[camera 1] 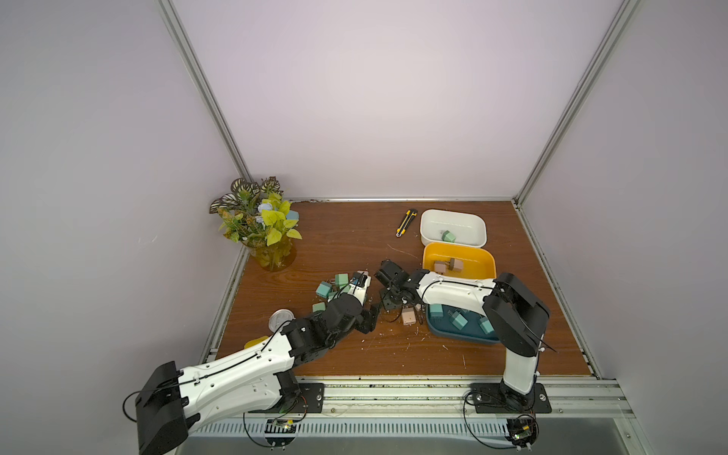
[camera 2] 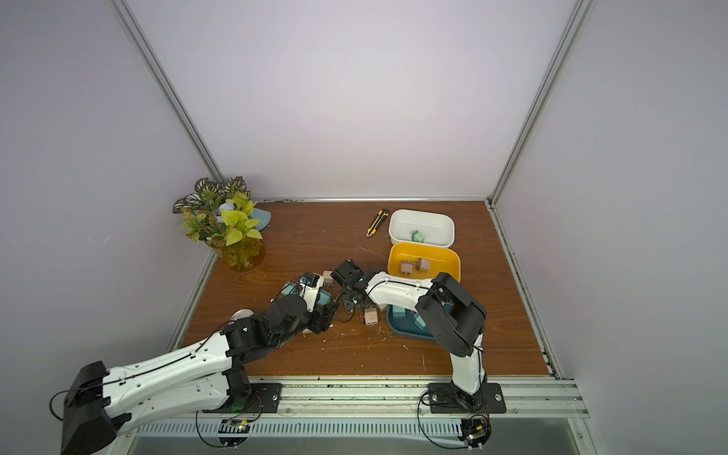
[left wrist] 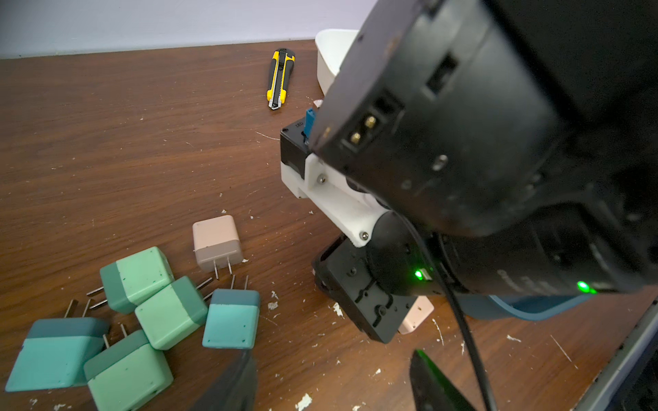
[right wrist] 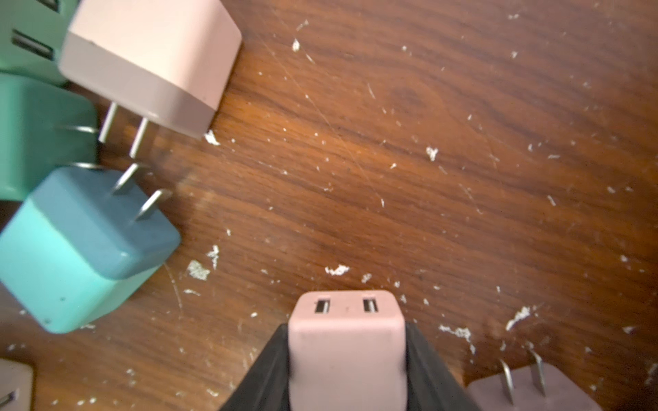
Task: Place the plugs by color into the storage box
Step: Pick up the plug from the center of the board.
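Showed the pale pink plug (right wrist: 347,359) pinched side to side between the black fingers (right wrist: 267,380) of the right hand (right wrist: 347,325), twin-socket face turned away from the wrist, prongs hidden toward the palm. Hung low over the wooden table (right wrist: 463,142); could not be told whether clear of the wood or touching it.

Belonged, by colour, in the yellow box (camera 1: 478,258), already holding two pink plugs (camera 1: 449,265). Lay farther back on the table and to the robot's right of that hand, near it, close along the right forearm. Judged a short carry for the right arm, much the nearer of the two.

Flanked by the white box (camera 1: 433,220) behind, with one green plug inside, and the teal box (camera 1: 453,338) in front, with blue plugs inside.

Left hand (left wrist: 331,356) spread and empty, just beside the loose cluster of green and blue plugs (left wrist: 171,313), a loose pink plug (left wrist: 217,242) at its edge. Utility knife (camera 1: 406,222) well apart, near the back wall.
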Motion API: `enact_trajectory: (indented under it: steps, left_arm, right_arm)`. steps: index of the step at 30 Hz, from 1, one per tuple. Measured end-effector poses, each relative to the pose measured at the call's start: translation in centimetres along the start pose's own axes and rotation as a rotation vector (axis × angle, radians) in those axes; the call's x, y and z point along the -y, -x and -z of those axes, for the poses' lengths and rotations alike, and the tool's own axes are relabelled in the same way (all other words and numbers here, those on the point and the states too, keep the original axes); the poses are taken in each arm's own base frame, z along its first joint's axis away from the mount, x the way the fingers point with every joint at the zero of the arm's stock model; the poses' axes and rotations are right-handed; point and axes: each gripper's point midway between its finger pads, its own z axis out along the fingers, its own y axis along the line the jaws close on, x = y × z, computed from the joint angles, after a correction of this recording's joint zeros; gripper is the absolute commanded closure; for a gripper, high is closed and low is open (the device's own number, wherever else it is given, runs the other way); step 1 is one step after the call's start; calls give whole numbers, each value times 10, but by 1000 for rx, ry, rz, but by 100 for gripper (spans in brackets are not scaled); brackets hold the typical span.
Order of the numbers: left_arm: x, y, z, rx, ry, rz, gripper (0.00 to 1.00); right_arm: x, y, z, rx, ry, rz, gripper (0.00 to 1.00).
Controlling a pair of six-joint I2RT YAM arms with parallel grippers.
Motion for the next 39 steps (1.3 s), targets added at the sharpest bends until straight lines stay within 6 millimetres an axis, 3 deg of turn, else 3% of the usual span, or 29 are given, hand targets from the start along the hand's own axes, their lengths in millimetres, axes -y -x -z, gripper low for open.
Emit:
enact_trajectory:
  steps: [16,28,34,39]
  left_arm:
    - [-2,2,-4,17,14,-7,30]
    - [8,40,7,125,-8,11,30]
    - [9,43,9,136,-13,12,29]
    - [11,44,4,130,-13,3,29]
  right_arm:
    - [-9,18,10,61,46,-8,65]
    - [-22,62,45,139,117,-29,66]
    - [-18,79,58,167,146,-61,67]
    - [-6,82,56,158,137,-83,68]
